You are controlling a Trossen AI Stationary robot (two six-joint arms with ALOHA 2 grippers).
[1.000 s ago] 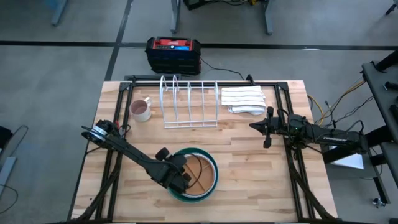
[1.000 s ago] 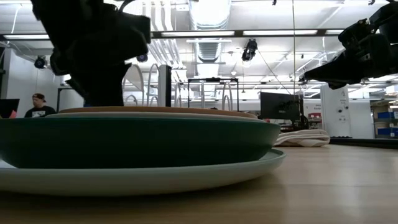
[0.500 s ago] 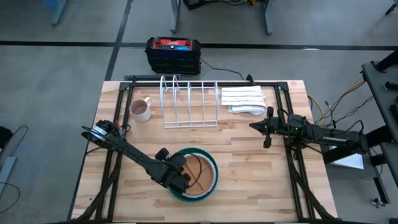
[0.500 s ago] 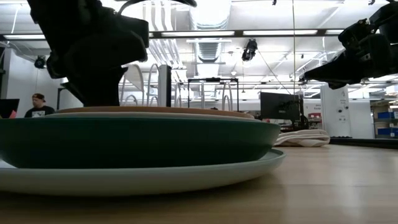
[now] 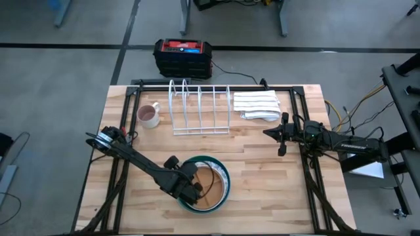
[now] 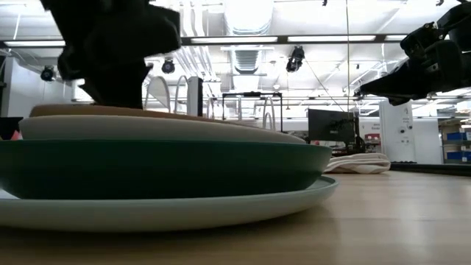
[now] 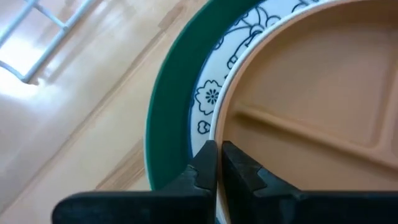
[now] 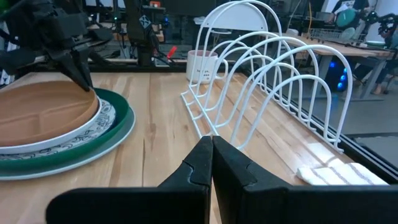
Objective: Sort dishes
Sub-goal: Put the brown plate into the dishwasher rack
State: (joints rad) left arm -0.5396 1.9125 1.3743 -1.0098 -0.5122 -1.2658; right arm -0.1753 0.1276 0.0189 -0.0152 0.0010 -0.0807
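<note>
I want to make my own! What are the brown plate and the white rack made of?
The brown plate looks like matte glazed ceramic or maybe plastic: smooth, no shine; I can't be sure. The white rack looks like coated metal wire: thin bent hoops, glossy white.

The left tool is now closed on the rim of the brown plate; that edge is raised, tilting the plate at frame left in the low view.

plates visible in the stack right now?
5, all nested at the table's front: brown plate on top, then white plate, patterned plate, dark green plate, pale mint plate. More may be hidden.
</note>
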